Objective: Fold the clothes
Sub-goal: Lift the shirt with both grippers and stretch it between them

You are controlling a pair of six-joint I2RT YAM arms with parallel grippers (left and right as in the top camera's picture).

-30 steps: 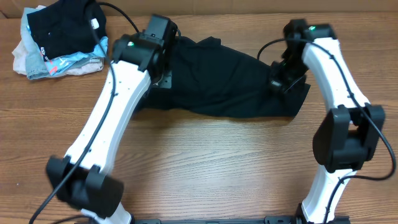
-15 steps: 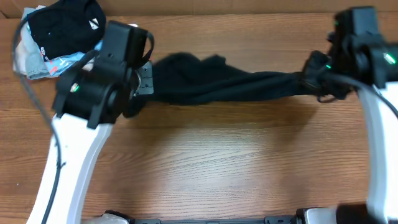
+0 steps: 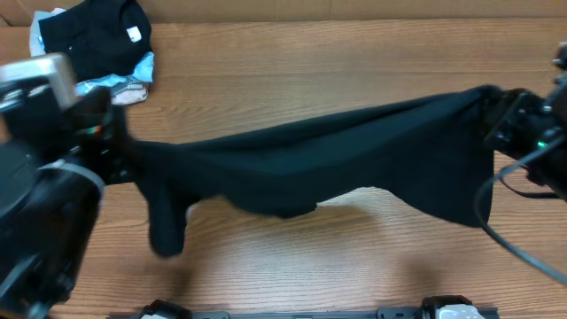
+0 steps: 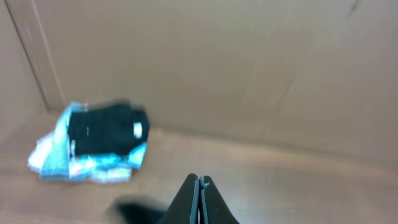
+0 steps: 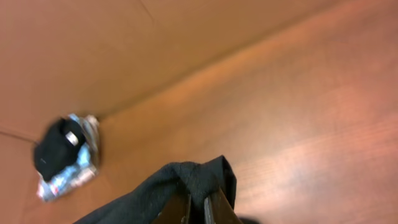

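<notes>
1. The left arm [image 3: 40, 190] fills the left edge of the overhead view. It is raised close to the camera, with its wrist pointing right.
2. The left gripper [image 4: 199, 198] has its jaws pressed together with no gap showing. From overhead, the left end of the shirt [image 3: 310, 168] runs into it, so it is clamped on the shirt. The wrist view does not show the fabric at the tips clearly.
3. A pile [image 3: 89, 44] of folded garments lies at the far left corner of the table [image 3: 310, 275], against the cardboard wall [image 4: 217, 62]. A black piece lies on top, with light-blue and pale pieces under it. The pile is well apart from the shirt.
4. The shirt hangs stretched between the two grippers, lifted off the table. It sags at the middle. One sleeve [image 3: 166, 226] dangles near the left end, and a wider flap hangs down near the right end.
5. The right gripper [image 5: 198, 208] has narrow jaws pinching a bunched fold of the shirt.
6. The right arm [image 3: 540, 133] sits at the right edge, with its wrist pointing left.
</notes>
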